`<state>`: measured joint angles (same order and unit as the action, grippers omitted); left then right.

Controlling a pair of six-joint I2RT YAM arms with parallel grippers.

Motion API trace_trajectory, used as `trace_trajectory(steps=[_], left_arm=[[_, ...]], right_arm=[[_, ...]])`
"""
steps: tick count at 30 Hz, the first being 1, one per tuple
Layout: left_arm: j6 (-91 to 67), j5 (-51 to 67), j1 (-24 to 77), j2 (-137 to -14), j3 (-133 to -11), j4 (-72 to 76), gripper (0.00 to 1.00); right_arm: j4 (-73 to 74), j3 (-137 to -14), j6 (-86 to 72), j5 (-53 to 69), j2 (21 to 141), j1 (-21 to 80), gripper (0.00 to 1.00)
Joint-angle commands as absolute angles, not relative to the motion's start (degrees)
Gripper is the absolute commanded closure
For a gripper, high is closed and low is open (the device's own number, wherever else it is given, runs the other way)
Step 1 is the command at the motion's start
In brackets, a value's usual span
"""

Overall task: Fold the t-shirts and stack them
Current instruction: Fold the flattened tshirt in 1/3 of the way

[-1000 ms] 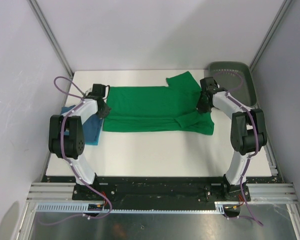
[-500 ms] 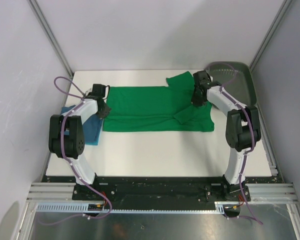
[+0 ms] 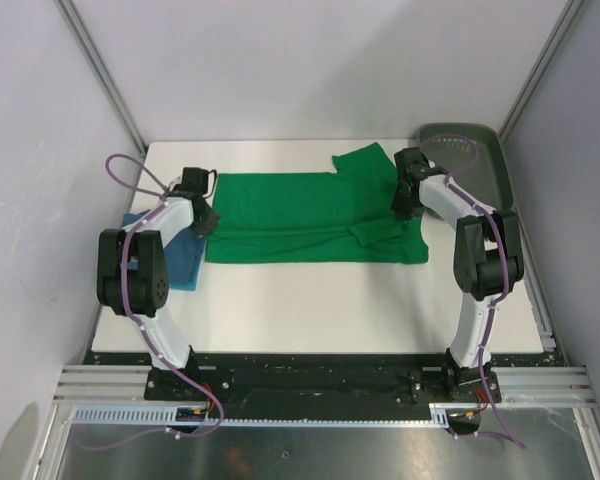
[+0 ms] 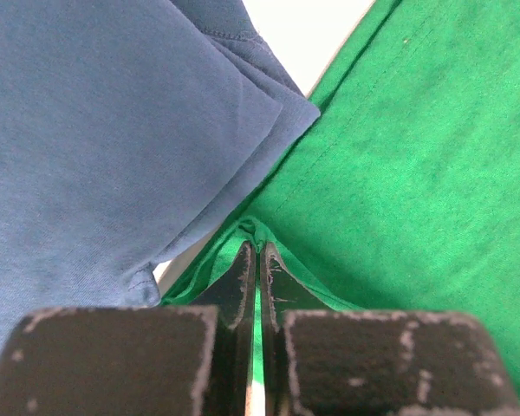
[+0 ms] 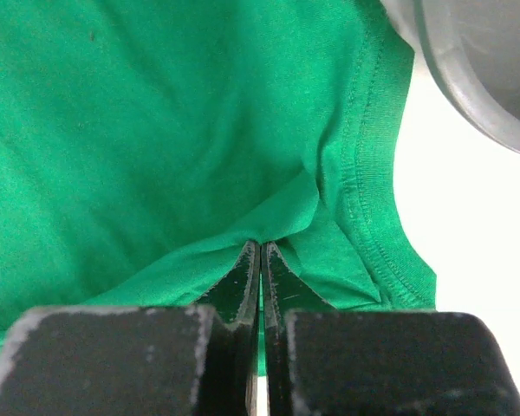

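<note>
The green t-shirt (image 3: 300, 215) lies spread across the back half of the table, with one sleeve pointing to the far right. Its left hem is pinched by my left gripper (image 3: 209, 222), whose jaws are shut on a small ridge of green cloth (image 4: 258, 232). Next to it on the left is the folded blue t-shirt (image 3: 185, 258), also large in the left wrist view (image 4: 95, 130). My right gripper (image 3: 406, 207) is shut on a fold of the green t-shirt (image 5: 156, 113) near its collar rim, fabric puckered at the tips (image 5: 260, 245).
A dark grey-green tray (image 3: 480, 165) sits at the back right corner, close to the right arm; its rim (image 5: 477, 78) shows in the right wrist view. White table (image 3: 310, 300) lies in front of the shirts. Enclosure walls stand on both sides.
The right gripper moved back and left, then slightly right again, shifting the cloth it holds a little; the shirt's lower right flap was already folded inward. The left arm stayed still.
</note>
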<state>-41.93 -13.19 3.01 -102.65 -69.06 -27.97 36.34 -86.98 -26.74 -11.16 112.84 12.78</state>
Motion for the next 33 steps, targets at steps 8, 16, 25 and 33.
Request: trace_trajectory(steps=[8,16,25,33], left_arm=[[-38.15,-8.97,0.82,-102.71,-72.79,-24.67,0.64],[-35.63,-4.11,1.83,-95.4,-68.96,-23.49,0.39],[-37.71,-0.92,5.82,-93.75,-61.87,-23.41,0.58],[-38.36,-0.45,6.75,-94.59,-61.09,-23.25,0.61]], right_arm=[[34.66,-87.34,-25.86,-10.4,111.01,12.14,0.65],[34.03,-81.72,-26.67,-9.73,102.48,13.95,0.56],[30.66,-70.61,-29.73,-9.0,98.02,17.04,0.82],[24.88,-69.18,-29.1,-7.82,103.13,17.39,0.86]])
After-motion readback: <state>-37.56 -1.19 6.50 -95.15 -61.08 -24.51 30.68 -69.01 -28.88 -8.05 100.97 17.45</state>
